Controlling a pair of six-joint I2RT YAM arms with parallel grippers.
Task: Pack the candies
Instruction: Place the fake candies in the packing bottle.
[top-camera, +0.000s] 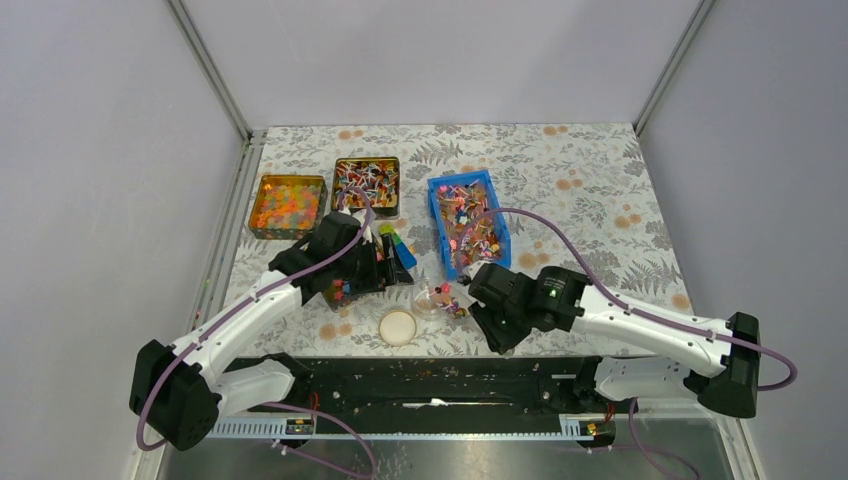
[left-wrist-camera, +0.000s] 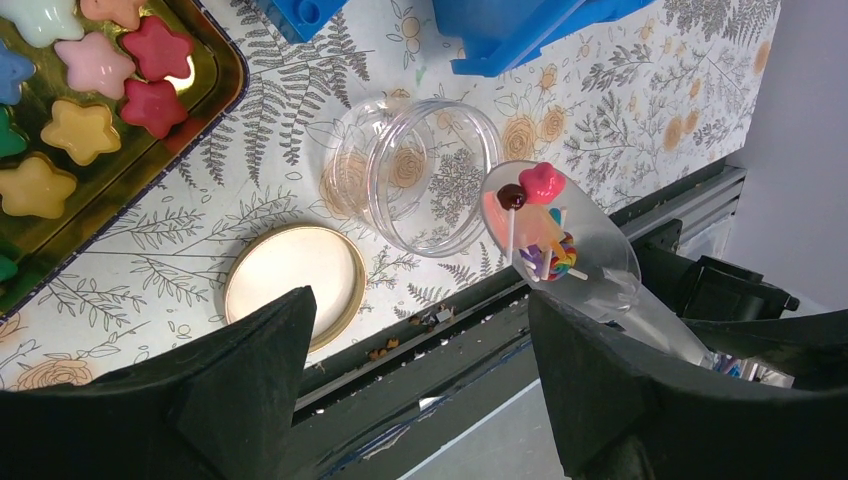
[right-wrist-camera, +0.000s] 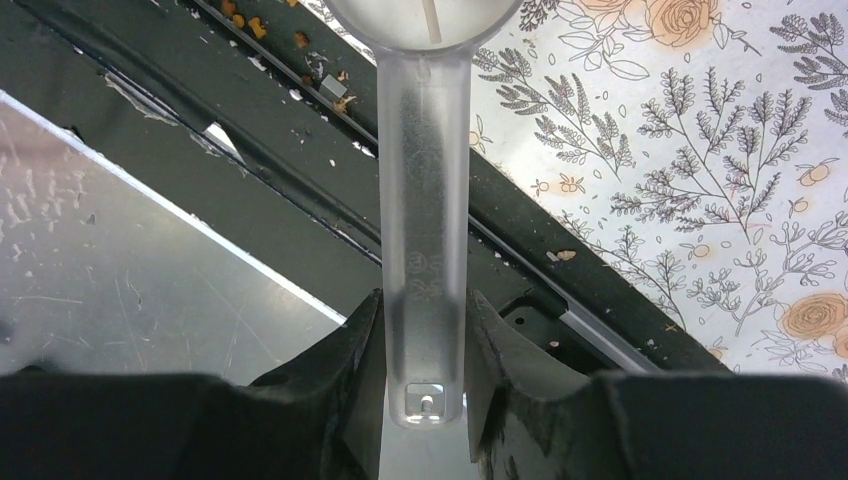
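Note:
My right gripper (right-wrist-camera: 425, 345) is shut on the handle of a translucent plastic scoop (right-wrist-camera: 425, 200). The scoop's bowl (left-wrist-camera: 560, 235) carries a few candies (left-wrist-camera: 545, 245) in pink, brown and rainbow colours, right beside the open mouth of a clear jar (left-wrist-camera: 430, 175). From above, the scoop (top-camera: 455, 303) and jar (top-camera: 430, 298) sit just left of the right gripper (top-camera: 478, 300). More candies fill a blue bin (top-camera: 468, 222) and a dark tin (top-camera: 366, 185). My left gripper (left-wrist-camera: 415, 330) hangs open and empty above the table, left of the jar (top-camera: 385, 268).
The jar's cream lid (top-camera: 397, 327) lies flat near the front edge. A tin of orange-yellow balls (top-camera: 288, 205) stands at the back left. A gold tray of star-shaped blocks (left-wrist-camera: 200, 100) sits under the left arm. A black rail (top-camera: 430, 375) runs along the table's front.

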